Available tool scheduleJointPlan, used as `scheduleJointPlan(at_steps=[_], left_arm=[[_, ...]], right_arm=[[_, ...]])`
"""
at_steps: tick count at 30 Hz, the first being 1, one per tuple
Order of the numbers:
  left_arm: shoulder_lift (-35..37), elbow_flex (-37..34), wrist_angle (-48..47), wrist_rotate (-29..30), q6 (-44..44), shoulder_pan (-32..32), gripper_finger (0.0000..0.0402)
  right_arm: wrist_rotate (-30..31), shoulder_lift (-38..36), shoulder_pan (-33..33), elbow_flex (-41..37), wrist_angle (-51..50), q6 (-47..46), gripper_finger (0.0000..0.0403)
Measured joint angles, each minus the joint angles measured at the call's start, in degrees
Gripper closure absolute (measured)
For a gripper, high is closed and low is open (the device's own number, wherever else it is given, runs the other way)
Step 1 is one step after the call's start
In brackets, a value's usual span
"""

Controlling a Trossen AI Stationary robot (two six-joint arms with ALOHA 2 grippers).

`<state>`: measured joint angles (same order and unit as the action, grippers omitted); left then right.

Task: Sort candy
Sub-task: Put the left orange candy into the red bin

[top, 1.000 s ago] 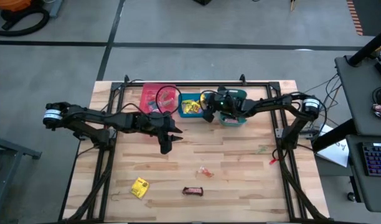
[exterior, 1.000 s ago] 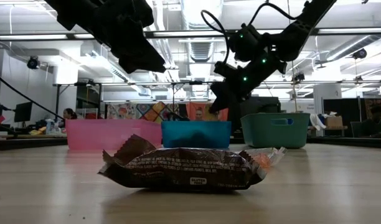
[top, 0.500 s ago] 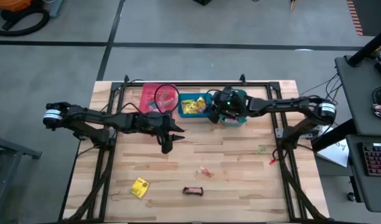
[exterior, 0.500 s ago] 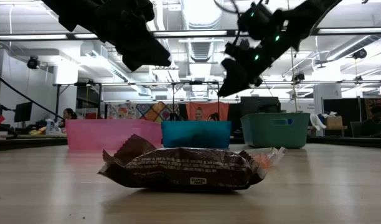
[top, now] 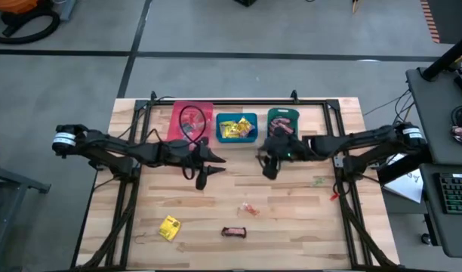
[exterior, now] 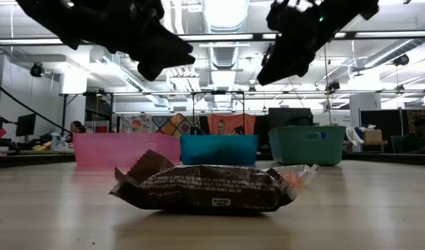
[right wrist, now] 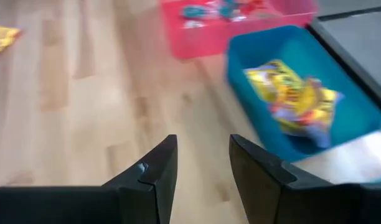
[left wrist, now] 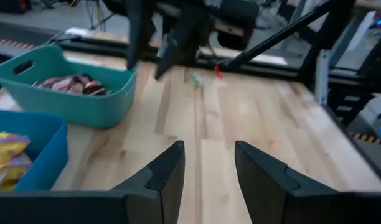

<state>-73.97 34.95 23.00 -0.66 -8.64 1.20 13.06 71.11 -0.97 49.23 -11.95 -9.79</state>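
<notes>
Three loose candies lie on the wooden table toward its near edge: a yellow square packet [top: 169,227], a dark brown bar [top: 233,232] [exterior: 205,189] and a tiny pink clear-wrapped piece [top: 250,209]. My left gripper [top: 201,175] [left wrist: 209,146] hangs open over bare wood in front of the pink bin [top: 192,119]. My right gripper [top: 267,165] [right wrist: 203,140] hangs open over bare wood in front of the blue bin [top: 237,127] and the teal bin [top: 282,121]. Both grippers are empty and well above the table in the low view.
The three bins stand in a row at the table's far edge; the blue bin [right wrist: 302,93] holds yellow packets, the teal bin [left wrist: 66,81] dark bars, the pink bin [right wrist: 240,18] small clear-wrapped pieces. A small green scrap [top: 318,180] lies toward the right edge. A black frame rims the table.
My right gripper has swung away from above the blue and teal bins toward the table's near edge, out over bare wood, its arm stretching out higher across the table. My left arm has barely shifted. The candies have stayed where they were.
</notes>
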Motion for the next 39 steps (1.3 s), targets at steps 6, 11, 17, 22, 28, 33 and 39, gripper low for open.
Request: scheduleJointPlan(at_steps=[6, 11, 17, 22, 28, 33, 39], left_arm=[[-2.6, -0.1, 4.9, 0.0, 0.0, 1.9, 0.0277], [-8.5, 2.4, 6.0, 0.0, 0.5, 3.6, 0.0277], [-17.4, 7.4, 6.2, -1.0, 3.7, 4.9, 0.0269], [-23.8, 10.4, 9.0, -4.5, 6.9, 5.1, 0.0248], [-31.3, 13.1, 10.0, -8.0, 12.2, 6.3, 0.0225], [-36.3, 15.5, 14.3, -12.2, 13.1, 8.1, 0.0223], [-43.5, 19.0, 14.2, -12.4, 13.1, 8.5, 0.0223]], right_arm=[[0.5, 0.1, 6.8, 0.0, 0.1, -3.2, 0.0264], [0.4, -0.2, 11.5, -0.1, -1.1, -4.8, 0.0264], [0.0, -1.2, 16.9, -0.1, -6.0, -7.9, 0.0264], [0.0, -1.4, 20.3, -0.1, -7.2, -10.2, 0.0264], [0.0, -1.4, 23.7, -0.1, -8.2, -12.1, 0.0264], [0.4, -1.4, 25.9, -0.2, -8.6, -13.4, 0.0264], [1.5, -1.4, 27.3, -0.6, -7.8, -13.8, 0.0264]])
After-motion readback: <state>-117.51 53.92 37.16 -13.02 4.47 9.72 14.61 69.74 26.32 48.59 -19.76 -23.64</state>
